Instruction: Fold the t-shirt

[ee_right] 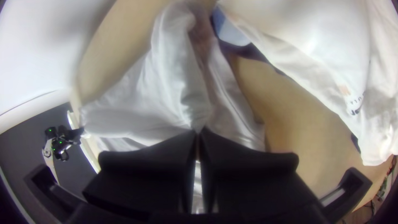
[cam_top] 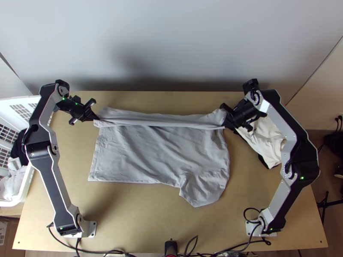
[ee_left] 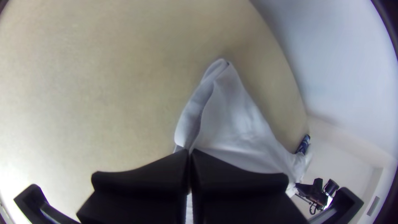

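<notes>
Left hand (cam_top: 97, 118), right (cam_top: 225, 124) closed on t-shirt (cam_top: 158, 147)

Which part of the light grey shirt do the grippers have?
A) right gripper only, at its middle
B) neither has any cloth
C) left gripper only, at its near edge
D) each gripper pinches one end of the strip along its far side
D: the left gripper and right gripper pinch opposite ends of the shirt's far strip.
</notes>
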`<state>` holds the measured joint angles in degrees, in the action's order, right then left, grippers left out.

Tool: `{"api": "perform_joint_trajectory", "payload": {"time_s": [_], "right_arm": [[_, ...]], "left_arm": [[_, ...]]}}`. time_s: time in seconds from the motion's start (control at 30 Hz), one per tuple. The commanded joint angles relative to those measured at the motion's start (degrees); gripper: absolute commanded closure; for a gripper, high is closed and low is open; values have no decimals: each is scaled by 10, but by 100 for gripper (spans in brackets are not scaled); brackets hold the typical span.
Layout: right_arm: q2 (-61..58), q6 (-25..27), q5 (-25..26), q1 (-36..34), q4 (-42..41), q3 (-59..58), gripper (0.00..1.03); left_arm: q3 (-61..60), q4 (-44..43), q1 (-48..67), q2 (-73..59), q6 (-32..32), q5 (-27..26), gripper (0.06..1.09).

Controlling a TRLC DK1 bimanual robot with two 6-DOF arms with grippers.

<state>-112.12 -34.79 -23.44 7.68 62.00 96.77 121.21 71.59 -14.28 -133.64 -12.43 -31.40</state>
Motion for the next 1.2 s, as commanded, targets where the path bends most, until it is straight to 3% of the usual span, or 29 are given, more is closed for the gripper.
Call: {"api": "perform_joint_trajectory", "payload": {"time_s": [0.0, 0.43, 0.57, 0.6, 0.67, 0.7, 0.73, 0.77, 0.8, 0.83, 0.93, 1.07, 1.17], "right_arm": [[30, 18, 41, 12, 5, -55, 100], [54, 17, 80, 60, 8, -113, 100], [49, 25, 81, 59, -32, -117, 100], [48, 31, 81, 57, -43, -115, 100], [49, 32, 81, 50, -65, -116, 100], [49, 34, 80, 48, -78, -115, 93], [51, 31, 80, 46, -80, -116, 73], [51, 30, 80, 47, -80, -117, 52], [51, 32, 80, 48, -81, -115, 21], [47, 46, 81, 51, -86, -113, 2], [43, 82, 106, 61, -73, -107, 4], [73, 88, 118, 50, -21, -105, 4], [167, 123, 116, 34, -12, -155, 4]], "left_arm": [[-18, 2, 0, 21, 24, -2, 105], [-67, 33, 36, 67, 45, -5, 105], [-69, 33, 36, 75, 50, -31, 104], [-69, 33, 36, 77, 51, -45, 86], [-69, 43, 36, 84, 75, -58, 41], [-69, 46, 36, 89, 88, -57, 31], [-69, 44, 38, 94, 91, -57, 9], [-69, 44, 39, 96, 92, -58, 10], [-69, 44, 40, 101, 93, -57, 10], [-70, 44, 40, 103, 93, -57, 10], [-69, 44, 37, 106, 91, -58, 10], [-69, 80, 26, 130, 103, -58, 10], [-128, 105, 12, 212, 157, -58, 10]]}}
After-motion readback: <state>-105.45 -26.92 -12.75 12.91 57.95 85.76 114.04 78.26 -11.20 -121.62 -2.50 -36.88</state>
